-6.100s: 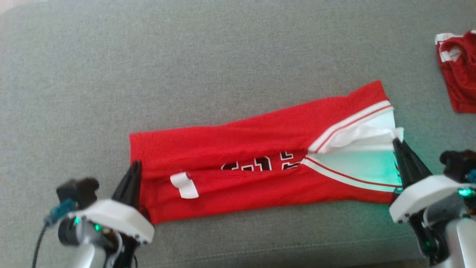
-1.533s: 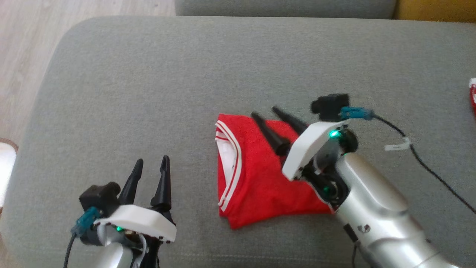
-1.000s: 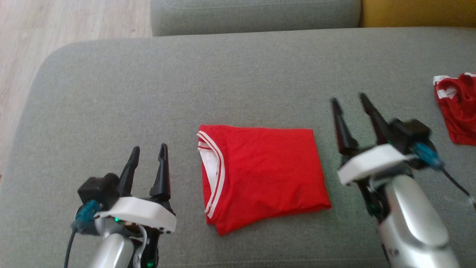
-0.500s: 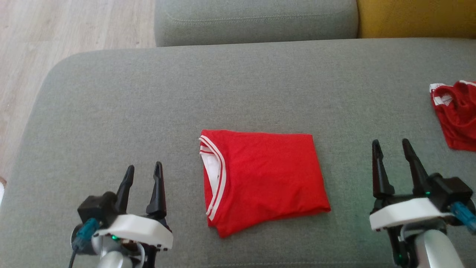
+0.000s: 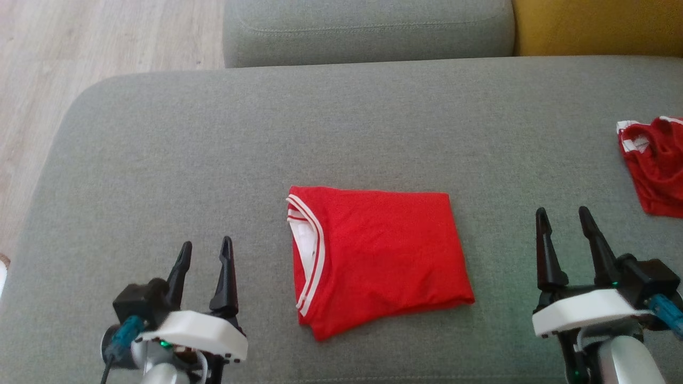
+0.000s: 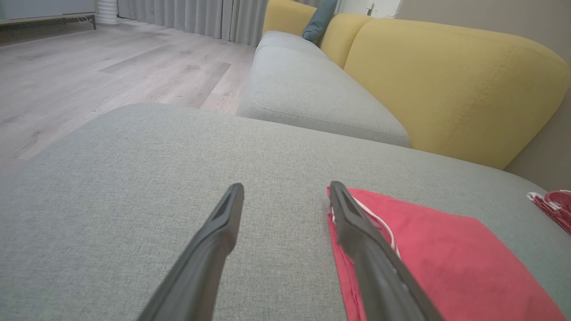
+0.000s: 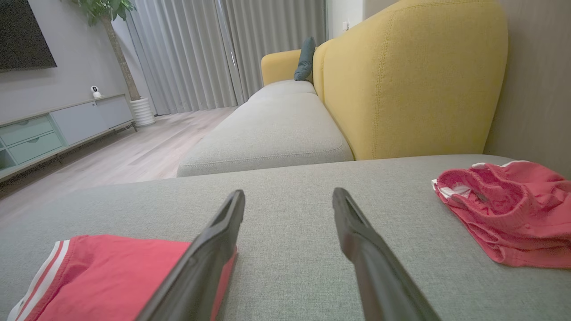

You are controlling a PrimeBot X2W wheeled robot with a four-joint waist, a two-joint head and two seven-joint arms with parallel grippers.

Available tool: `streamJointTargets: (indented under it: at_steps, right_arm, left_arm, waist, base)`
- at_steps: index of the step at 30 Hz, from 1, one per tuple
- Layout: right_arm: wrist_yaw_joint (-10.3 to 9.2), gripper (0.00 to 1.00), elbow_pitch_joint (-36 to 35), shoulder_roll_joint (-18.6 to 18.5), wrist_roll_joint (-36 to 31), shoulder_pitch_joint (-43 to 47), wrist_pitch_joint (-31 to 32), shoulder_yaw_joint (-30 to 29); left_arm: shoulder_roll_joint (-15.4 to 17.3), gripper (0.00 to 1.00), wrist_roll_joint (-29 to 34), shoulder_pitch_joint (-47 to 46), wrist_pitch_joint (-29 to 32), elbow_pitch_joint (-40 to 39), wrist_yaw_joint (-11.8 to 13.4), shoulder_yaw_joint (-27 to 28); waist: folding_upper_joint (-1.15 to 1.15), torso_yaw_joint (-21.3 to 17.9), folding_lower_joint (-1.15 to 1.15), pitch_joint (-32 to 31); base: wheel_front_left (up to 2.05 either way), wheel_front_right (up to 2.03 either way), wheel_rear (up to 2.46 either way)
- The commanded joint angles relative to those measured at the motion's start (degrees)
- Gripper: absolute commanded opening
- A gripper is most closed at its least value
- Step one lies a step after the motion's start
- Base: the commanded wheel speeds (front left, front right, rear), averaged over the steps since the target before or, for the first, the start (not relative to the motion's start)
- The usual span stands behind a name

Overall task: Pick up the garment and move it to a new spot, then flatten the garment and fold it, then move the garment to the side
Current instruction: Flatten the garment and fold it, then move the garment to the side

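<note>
Grey fabric sofa seat [image 5: 160, 133]: folded red white-trimmed jersey [image 5: 384, 256] lies released; left gripper [image 5: 206, 242], right gripper [image 5: 563, 210] withdrawn, wide, empty; side-move pending.

Left gripper [image 5: 206, 242] at seven o'clock: two long black tapered fingers [image 5: 225, 277], white shell [image 5: 195, 333] dotted with dark screws [image 5: 228, 356], green light [image 5: 161, 344] underneath. Black camera block [image 5: 141, 298] alongside, teal plug [image 5: 124, 328], black cable [image 5: 106, 368]. Right gripper [image 5: 562, 210] at five o'clock: same build, blue plug [image 5: 664, 312], silver forearm [image 5: 621, 362].
</note>
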Motion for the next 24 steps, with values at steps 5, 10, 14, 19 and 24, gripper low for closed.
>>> streamJointTargets:
  at_steps: [5, 10, 14, 19, 24]
  right_arm:
    - [0.37, 1.00, -2.2, -0.2, -0.2, -1.3, 0.4, 1.2]
    - [0.37, 1.00, -1.9, -0.2, 0.0, -1.5, 1.8, 1.5]
    - [0.37, 1.00, -0.7, -0.2, 0.6, -2.4, 7.5, 2.0]
    - [0.37, 1.00, 0.3, -0.2, 2.6, -5.1, 17.5, 3.6]
    - [0.37, 1.00, 1.8, -0.2, 5.4, -8.4, 26.0, 4.1]
  left_arm:
    - [0.3, 1.00, 0.8, -1.6, -0.8, -1.2, -0.2, 2.5]
    - [0.4, 1.00, 0.7, -1.7, -0.8, -1.0, -0.3, 2.4]
    - [0.3, 1.00, 0.7, -1.8, -0.8, -0.9, -0.3, 2.1]
    - [-0.3, 1.00, 0.6, -2.2, -0.7, -0.7, -0.4, 1.6]
    - [-1.3, 1.00, 0.4, -3.0, -0.8, 0.0, -0.7, 1.5]
  waist:
    - [0.00, 0.0, 0.00, 0.0]
    - [0.00, 0.0, 0.00, -0.2]
    - [0.00, 0.4, 0.00, -0.1]
    - [0.00, 1.7, 0.00, 1.1]
    - [0.00, 3.6, 0.00, 2.9]
  base:
    - [0.00, 0.00, 0.00]
    - [0.00, 0.00, 0.00]
    - [0.00, 0.00, 0.00]
    - [0.00, 0.00, 0.00]
    - [0.00, 0.00, 0.00]
